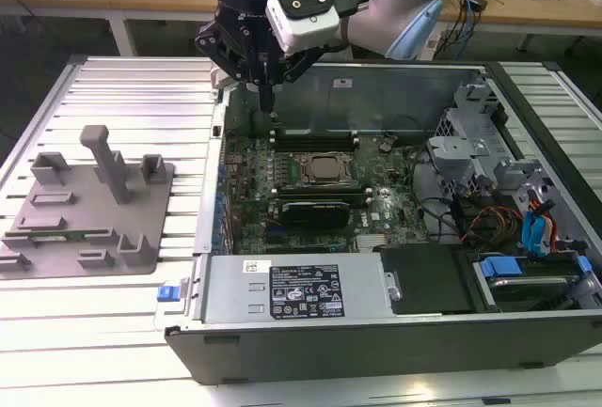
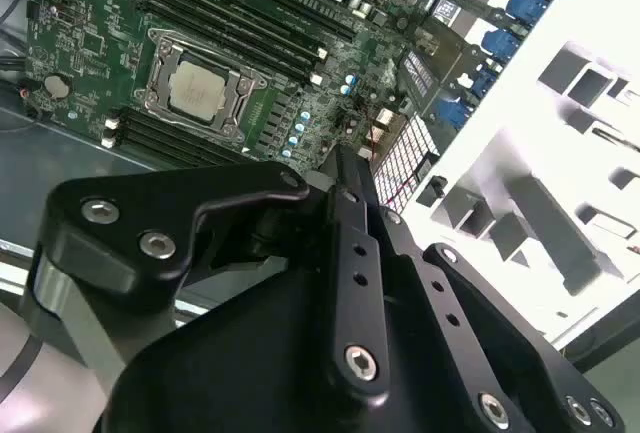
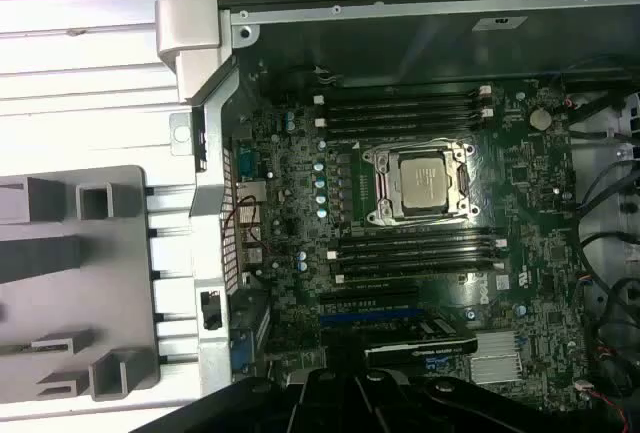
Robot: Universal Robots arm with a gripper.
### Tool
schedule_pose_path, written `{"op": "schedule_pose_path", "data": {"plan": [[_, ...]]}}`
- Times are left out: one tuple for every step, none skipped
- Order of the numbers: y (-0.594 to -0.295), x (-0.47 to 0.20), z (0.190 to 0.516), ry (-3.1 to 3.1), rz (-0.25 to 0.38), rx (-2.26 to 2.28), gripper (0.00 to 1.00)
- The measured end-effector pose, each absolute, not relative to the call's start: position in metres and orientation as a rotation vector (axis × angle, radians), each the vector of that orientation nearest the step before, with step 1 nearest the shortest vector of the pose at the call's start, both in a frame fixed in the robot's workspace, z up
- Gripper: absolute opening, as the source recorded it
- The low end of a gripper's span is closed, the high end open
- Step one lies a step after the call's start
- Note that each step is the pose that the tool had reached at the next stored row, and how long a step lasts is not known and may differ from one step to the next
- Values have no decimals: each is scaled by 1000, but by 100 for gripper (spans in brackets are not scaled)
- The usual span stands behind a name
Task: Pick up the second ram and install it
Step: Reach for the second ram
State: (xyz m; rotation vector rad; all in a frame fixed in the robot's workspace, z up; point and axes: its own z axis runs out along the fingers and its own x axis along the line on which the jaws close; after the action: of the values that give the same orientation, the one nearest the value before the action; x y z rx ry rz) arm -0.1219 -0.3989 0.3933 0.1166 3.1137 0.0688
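Observation:
The second ram [image 1: 68,235], a thin green stick, lies flat in a slot of the grey holder tray [image 1: 141,258] at the exterior view's left. My gripper [image 1: 269,106] hangs over the far left corner of the open computer case, well away from the stick. Its fingers point down at the motherboard, high above the black memory slots [image 1: 315,134]. The gripper [image 2: 345,168] looks shut, with nothing visible between its fingers. In the first wrist view, two banks of memory slots [image 3: 400,113] flank the CPU socket [image 3: 420,183].
A tall post [image 1: 108,158] rises from the tray. The case wall [image 1: 212,172] stands between the tray and the motherboard. A power supply [image 1: 292,289] sits along the near side, and a drive cage with cables [image 1: 527,219] is at the exterior view's right.

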Motion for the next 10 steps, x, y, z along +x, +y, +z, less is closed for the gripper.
{"op": "schedule_pose_path", "data": {"plan": [[-399, -122, 393, 3114, 69, 117, 8], [-399, -122, 393, 3114, 69, 117, 8], [-399, -122, 393, 3114, 69, 117, 8], [-399, -122, 393, 3114, 69, 117, 8], [-399, -122, 393, 3114, 69, 117, 8], [-399, -122, 393, 3114, 69, 117, 8], [-399, -122, 393, 3114, 69, 117, 8], [-399, -122, 393, 3114, 69, 117, 8], [-399, -122, 393, 3114, 69, 117, 8], [-399, -122, 393, 3114, 69, 117, 8]]}}
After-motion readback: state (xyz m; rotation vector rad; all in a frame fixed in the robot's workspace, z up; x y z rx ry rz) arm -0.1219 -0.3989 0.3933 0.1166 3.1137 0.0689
